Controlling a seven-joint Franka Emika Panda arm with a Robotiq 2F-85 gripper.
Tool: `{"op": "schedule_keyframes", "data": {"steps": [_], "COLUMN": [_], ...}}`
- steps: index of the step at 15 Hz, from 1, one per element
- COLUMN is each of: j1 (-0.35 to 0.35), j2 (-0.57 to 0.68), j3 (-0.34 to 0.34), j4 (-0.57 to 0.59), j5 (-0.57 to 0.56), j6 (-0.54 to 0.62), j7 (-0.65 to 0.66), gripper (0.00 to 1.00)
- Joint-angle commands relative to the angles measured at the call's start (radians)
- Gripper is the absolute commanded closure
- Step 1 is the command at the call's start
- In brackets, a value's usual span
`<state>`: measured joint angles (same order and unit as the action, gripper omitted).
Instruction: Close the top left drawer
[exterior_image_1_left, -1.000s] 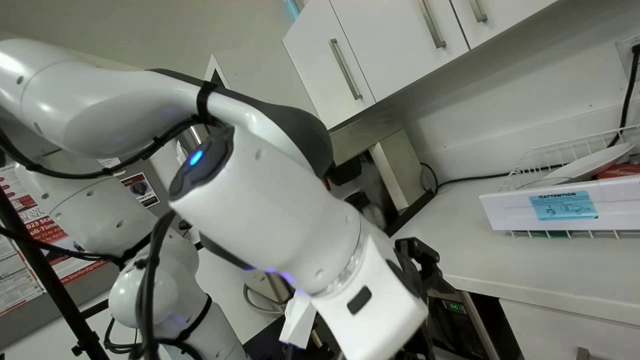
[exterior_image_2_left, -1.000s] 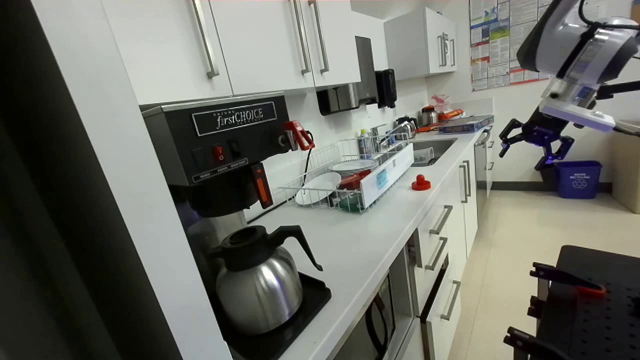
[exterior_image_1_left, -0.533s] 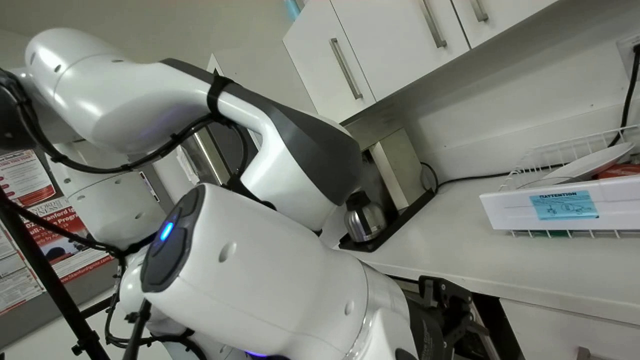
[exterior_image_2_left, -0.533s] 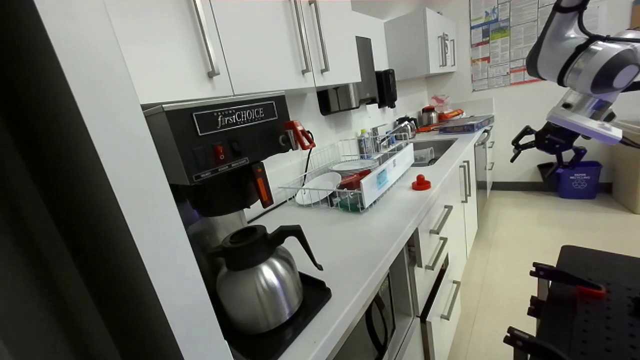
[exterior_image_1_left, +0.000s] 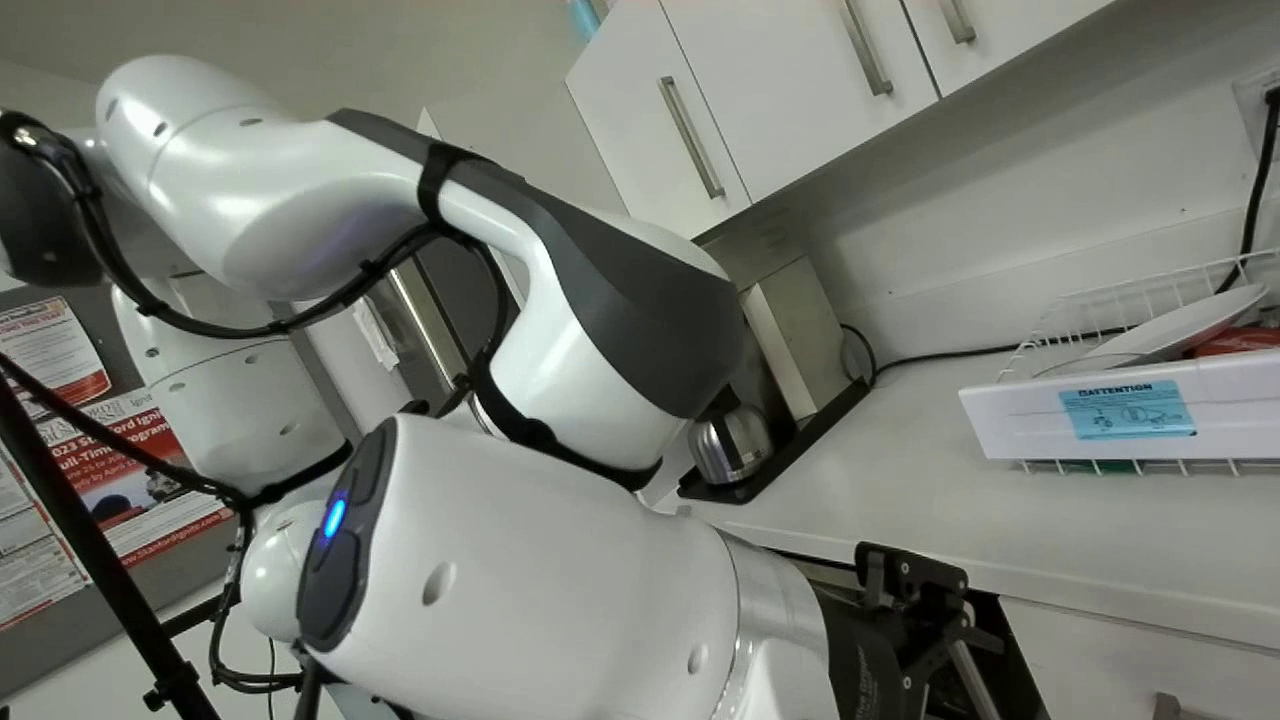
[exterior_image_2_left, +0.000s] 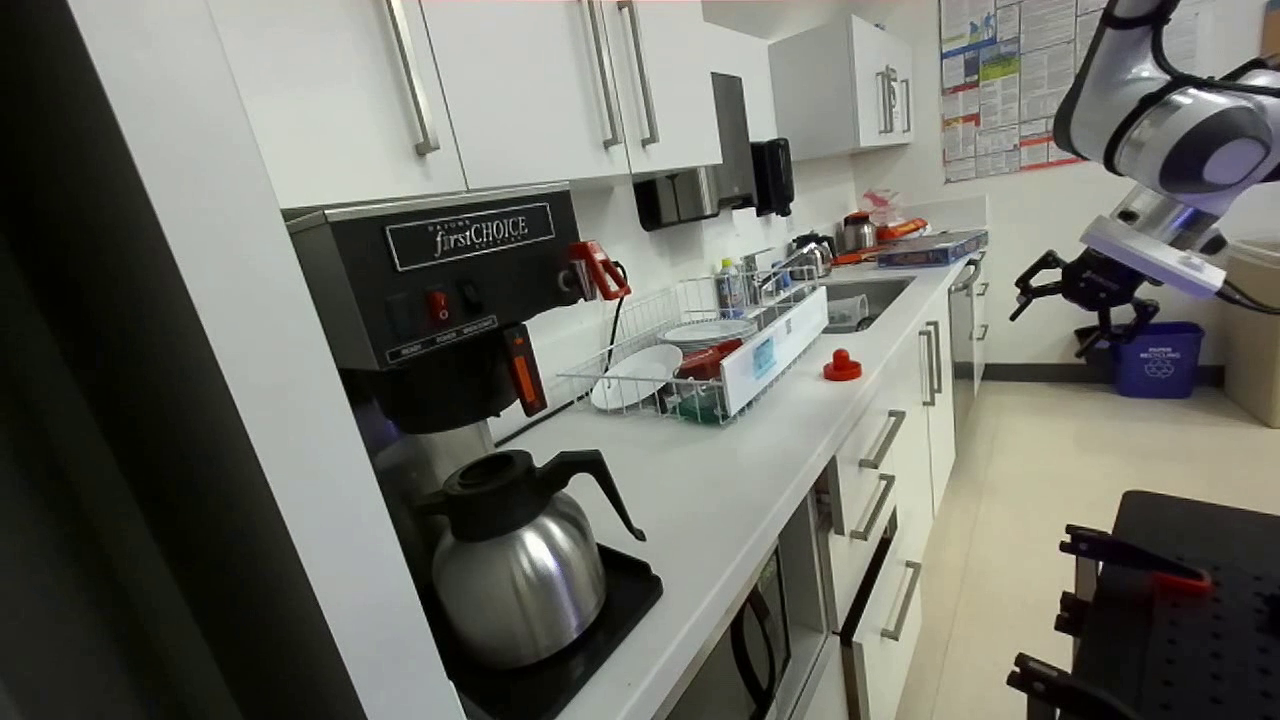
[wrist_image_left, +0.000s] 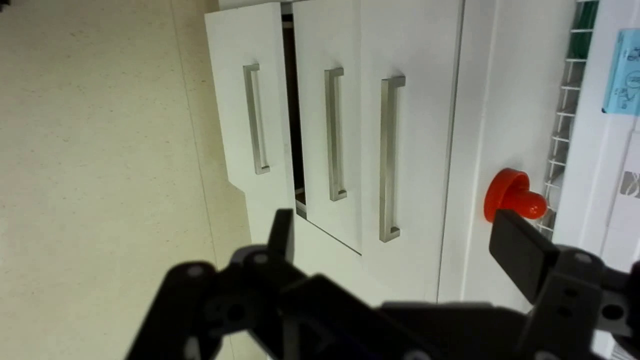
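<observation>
The top left drawer (wrist_image_left: 425, 150) shows in the wrist view as a white front with a bar handle (wrist_image_left: 387, 160), just under the counter; this view lies on its side, counter to the right. In an exterior view the same drawer (exterior_image_2_left: 848, 490) seems to stand slightly forward of the front below it; how far is hard to tell. My gripper (wrist_image_left: 392, 230) is open, its black fingers wide apart with nothing between them. It hangs in the air in front of the cabinets, apart from the drawer. In an exterior view the gripper (exterior_image_2_left: 1050, 333) shows beyond the counter's front edge.
A middle drawer front (wrist_image_left: 314, 140) sits below, and a lower drawer (wrist_image_left: 232, 110) is pulled out, leaving a dark gap. On the counter are a red knobbed object (exterior_image_2_left: 842, 368), a dish rack (exterior_image_2_left: 775, 350) and a steel carafe (exterior_image_2_left: 520, 590). A black pegboard (exterior_image_2_left: 1190, 640) stands opposite.
The arm has swung and turned over the last second, its hand now lower and further right in an exterior view, uncovering the carafe. The gripper stays open. The drawers look unchanged.
</observation>
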<state>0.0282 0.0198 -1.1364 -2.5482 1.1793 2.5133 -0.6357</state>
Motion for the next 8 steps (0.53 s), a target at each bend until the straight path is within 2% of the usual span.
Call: {"op": "schedule_keyframes", "data": {"steps": [1,3,4,8], "j1": [-0.037,-0.109,-0.224,-0.464], "j2": [0.21,0.321,0.34,0.549], "j3": [0.022,0.078,0.189,0.377], "j4": [0.066,0.091,0.106,0.23], "j5": [0.259,0.378,0.407,0.57], "j6": [-0.168,-0.267,-0.274,-0.402], "j7": [-0.133,-0.202,-0.231,-0.349], "gripper": [0.0,0.0,0.0,0.0]}}
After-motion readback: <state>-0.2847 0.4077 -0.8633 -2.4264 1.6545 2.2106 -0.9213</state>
